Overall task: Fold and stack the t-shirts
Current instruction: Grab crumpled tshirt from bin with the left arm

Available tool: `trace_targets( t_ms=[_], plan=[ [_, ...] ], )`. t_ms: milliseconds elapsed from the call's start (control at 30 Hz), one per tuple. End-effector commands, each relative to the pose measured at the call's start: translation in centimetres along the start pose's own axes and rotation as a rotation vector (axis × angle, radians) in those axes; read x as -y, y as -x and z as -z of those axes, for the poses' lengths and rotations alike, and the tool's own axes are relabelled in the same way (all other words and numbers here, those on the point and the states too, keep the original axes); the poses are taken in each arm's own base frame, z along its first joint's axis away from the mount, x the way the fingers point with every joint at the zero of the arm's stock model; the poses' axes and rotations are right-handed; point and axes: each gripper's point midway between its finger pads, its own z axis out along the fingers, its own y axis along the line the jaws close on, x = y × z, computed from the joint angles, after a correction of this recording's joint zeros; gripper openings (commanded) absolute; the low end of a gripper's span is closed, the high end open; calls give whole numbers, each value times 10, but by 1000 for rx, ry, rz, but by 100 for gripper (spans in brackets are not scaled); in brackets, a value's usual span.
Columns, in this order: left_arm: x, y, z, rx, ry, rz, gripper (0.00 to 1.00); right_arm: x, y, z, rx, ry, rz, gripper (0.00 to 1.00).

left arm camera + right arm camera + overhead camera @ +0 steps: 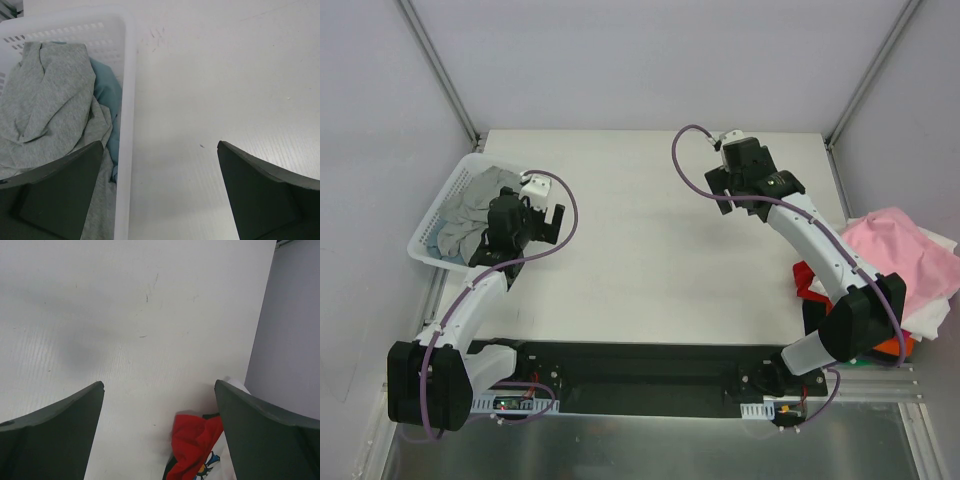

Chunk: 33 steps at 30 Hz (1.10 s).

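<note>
Dark fingers (60, 195) of the left end effector (159, 146) fill the lower corners of its wrist view, spread wide with nothing between them. One finger hangs over the white slatted basket (127, 125), the other over bare desk (640, 250). That basket sits at the desk's left edge, toward the far-left corner. Inside it a light heather-grey t-shirt (50, 100) lies crumpled on top, and a dusty blue-teal t-shirt (107, 95) is tucked under it against the basket's right wall.

The right end effector (159, 385) is also spread and empty, held above the far-right part of the desk. Below it a red t-shirt (192, 440) lies bunched at the right edge. Beyond that, a pink t-shirt (900, 250) spills over the right edge on top of a white t-shirt (935, 315), and an orange t-shirt (890, 347) peeks out near the near-right corner.

The desk top is matt white with fine ribbing and a few small dark scuffs (146, 297). A black base plate (640, 365) along the near edge carries both arms. Pale grey panels (650, 60) wall the cell on three sides, joined by aluminium struts (440, 65) at the far corners. Purple cables (688, 172) loop from each wrist.
</note>
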Motion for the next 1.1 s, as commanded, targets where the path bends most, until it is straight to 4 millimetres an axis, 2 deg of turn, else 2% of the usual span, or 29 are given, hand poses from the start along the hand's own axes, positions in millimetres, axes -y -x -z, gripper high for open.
trace_targets(
  t_ms=[0, 167, 367, 467, 667, 800, 867, 967, 1000, 1033, 1067],
  plan=[
    [-4, 8, 1, 31, 14, 13, 99, 4, 16, 12, 42, 9, -19, 97],
    [-14, 13, 1, 32, 73, 53, 99, 1, 15, 13, 46, 23, -12, 96],
    [-40, 22, 6, 40, 207, 52, 99, 3, 15, 12, 39, -47, 39, 97],
    [-53, 31, 9, 41, 267, 26, 99, -3, 16, 8, 30, -69, 91, 97],
    [-71, 39, 10, 26, 349, -12, 99, -28, 15, 0, 26, -47, 156, 96],
    [-85, 43, 19, 30, 430, -28, 97, -32, 15, 1, 41, -30, 152, 96],
    [-88, 41, 21, 31, 445, -72, 99, -30, 16, 4, 53, -32, 153, 97],
    [-104, 49, 17, 11, 492, -133, 99, -27, 21, 9, 73, -27, 144, 97],
    [-107, 42, 8, -27, 489, -151, 98, -27, 21, 10, 73, -25, 146, 97],
    [-118, 48, 6, -26, 501, -148, 97, -28, 22, 11, 75, -19, 144, 97],
    [-121, 48, -1, -34, 488, -152, 90, -28, 22, 10, 74, -19, 145, 97]
  ],
)
